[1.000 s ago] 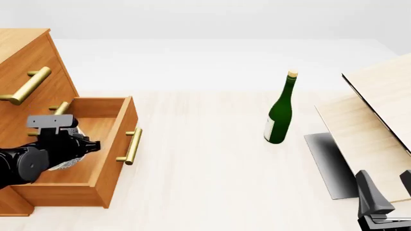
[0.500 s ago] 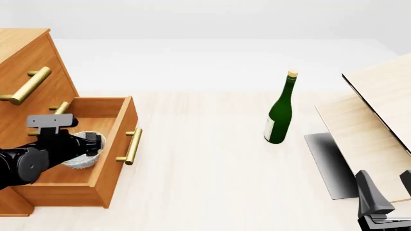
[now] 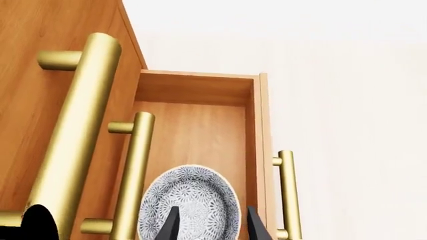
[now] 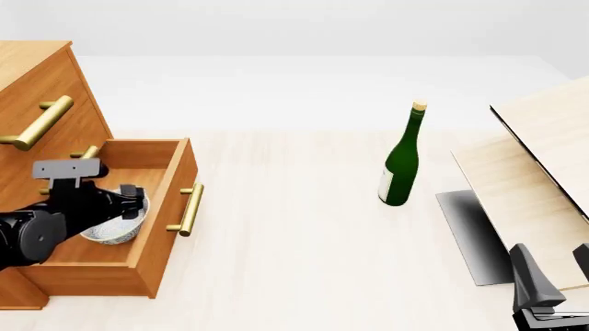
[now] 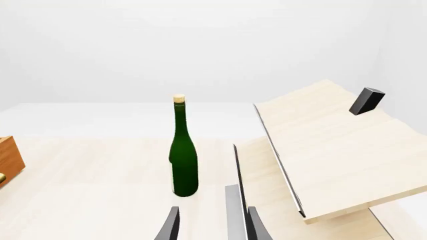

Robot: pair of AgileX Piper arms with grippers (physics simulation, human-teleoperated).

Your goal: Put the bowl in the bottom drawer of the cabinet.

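One left tool (image 4: 129, 200), fingers spread, is hovering over the bowl (image 4: 112, 226) in the bottom drawer (image 4: 147, 241); careless withdrawal risks clipping its rim.

We count one bowl (image 4: 115, 227), one cabinet (image 4: 41, 89) with one open drawer (image 4: 156, 207), three brass handles (image 3: 73, 130), one green bottle (image 4: 401, 162), two pale boards (image 4: 543, 158), two end effectors, left (image 4: 129, 200) and right (image 4: 552, 276), and one worktop (image 4: 304, 262).
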